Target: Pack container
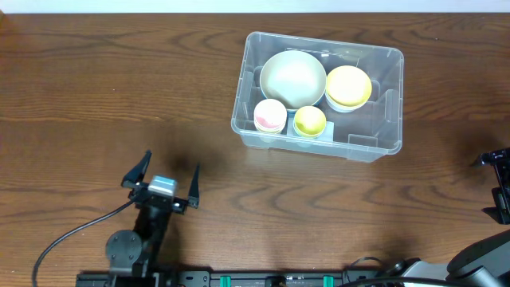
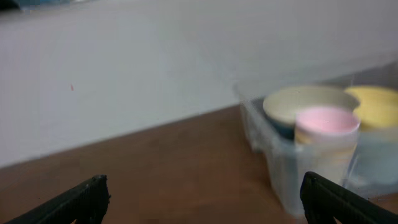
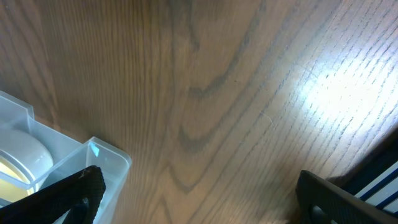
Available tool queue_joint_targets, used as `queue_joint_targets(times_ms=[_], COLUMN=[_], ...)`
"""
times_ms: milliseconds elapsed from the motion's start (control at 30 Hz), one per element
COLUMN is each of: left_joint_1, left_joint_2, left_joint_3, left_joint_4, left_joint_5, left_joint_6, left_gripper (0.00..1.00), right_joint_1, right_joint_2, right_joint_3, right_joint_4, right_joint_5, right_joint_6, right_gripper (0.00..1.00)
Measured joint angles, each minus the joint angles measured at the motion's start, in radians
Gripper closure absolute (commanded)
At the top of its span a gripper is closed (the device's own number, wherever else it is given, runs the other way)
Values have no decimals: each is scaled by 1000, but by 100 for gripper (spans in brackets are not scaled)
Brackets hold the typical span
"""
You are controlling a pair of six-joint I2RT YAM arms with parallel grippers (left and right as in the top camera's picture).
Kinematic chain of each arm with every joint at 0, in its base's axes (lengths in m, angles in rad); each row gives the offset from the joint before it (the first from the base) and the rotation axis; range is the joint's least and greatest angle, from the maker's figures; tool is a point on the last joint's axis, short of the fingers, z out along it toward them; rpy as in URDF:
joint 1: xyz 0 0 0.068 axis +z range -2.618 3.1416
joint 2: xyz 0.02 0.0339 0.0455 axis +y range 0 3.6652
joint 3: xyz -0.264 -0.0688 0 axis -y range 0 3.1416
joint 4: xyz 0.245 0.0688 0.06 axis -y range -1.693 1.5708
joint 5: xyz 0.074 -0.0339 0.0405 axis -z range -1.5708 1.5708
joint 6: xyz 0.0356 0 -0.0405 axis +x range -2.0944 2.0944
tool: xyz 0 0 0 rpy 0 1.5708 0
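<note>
The left arm (image 1: 147, 219) is raised well above the wood-grain worktop (image 1: 96, 96) with the left jaws spread wide. They hold nothing, and only bare wood shows between them. A black cable (image 1: 72, 235) trails away behind that arm.

Ahead of the left jaws and off to their right, well apart from them, stands the container (image 1: 382, 112), flat on the worktop. Through the left wrist camera it shows as a blurred clear box (image 2: 273, 162) just inside the right-hand finger, with a pale wall behind it.

Four pieces are inside the container. The side nearer the jaws has a small cup with a pink inside (image 1: 270, 115) and a small yellow cup (image 1: 309, 121) just beside it. Beyond those are a large cream bowl (image 1: 293, 77) and, beside it, a yellow bowl (image 1: 348, 86). The end of the bin nearest the right jaws is bare plastic.

The right arm (image 1: 478, 259) is at the edge of the overhead view. The right jaws are also spread and hold nothing. From them the container lies ahead and to the left. One rounded corner (image 3: 93, 162) shows just by the left-hand finger in the right wrist view, with the curve of a white bowl (image 3: 22, 155) behind the clear wall. Whether that finger touches the corner, I cannot tell.
</note>
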Motion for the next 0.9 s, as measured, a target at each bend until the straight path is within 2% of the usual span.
queue_joint_targets(times_ms=[167, 900], left_joint_1=[13, 14], left_joint_2=[2, 0], left_joint_3=[-66, -53], left_joint_4=[-7, -45], left_joint_5=[-11, -20], left_joint_6=[0, 2], left_gripper=[2, 2], right_joint_1=[0, 0], right_joint_2=[0, 0], right_joint_3=[0, 0], right_joint_4=[0, 0], right_joint_5=[0, 0], right_joint_6=[0, 0], right_gripper=[1, 1])
